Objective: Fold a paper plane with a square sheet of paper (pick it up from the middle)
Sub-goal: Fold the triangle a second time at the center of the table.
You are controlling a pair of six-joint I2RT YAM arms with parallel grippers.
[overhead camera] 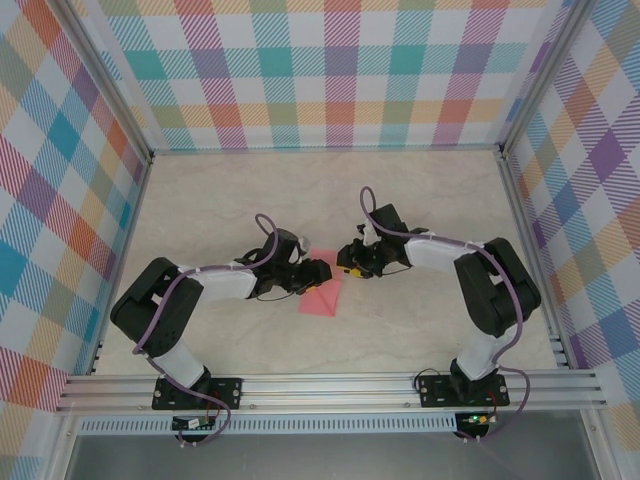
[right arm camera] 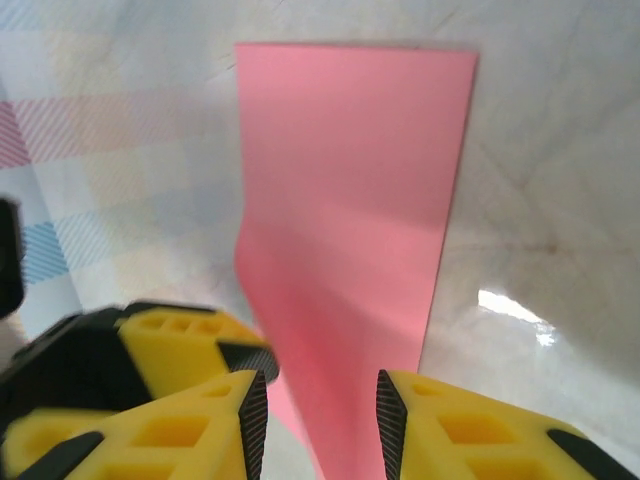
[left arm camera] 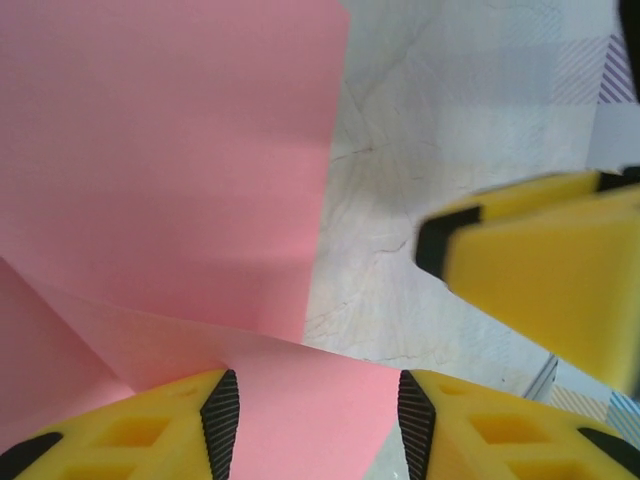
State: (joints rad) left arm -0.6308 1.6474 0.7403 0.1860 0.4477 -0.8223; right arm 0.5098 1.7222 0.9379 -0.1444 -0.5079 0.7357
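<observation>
The square sheet of paper [overhead camera: 322,298] is salmon pink and lies folded on the table between the two arms. My left gripper [overhead camera: 322,270] hovers at its upper left edge, and my right gripper [overhead camera: 346,266] faces it from the right. In the left wrist view a raised flap of the paper [left arm camera: 170,150] runs between the spread fingers of the left gripper [left arm camera: 320,400], with the right gripper's yellow finger [left arm camera: 540,270] close by. In the right wrist view the paper [right arm camera: 350,170] curves up between the parted jaws of the right gripper [right arm camera: 322,400]. A paper plane is out of view.
The marbled beige table top [overhead camera: 420,200] is walled by checked panels [overhead camera: 330,70] at the back and sides. An aluminium rail [overhead camera: 330,390] runs along the near edge, where the arm bases are bolted.
</observation>
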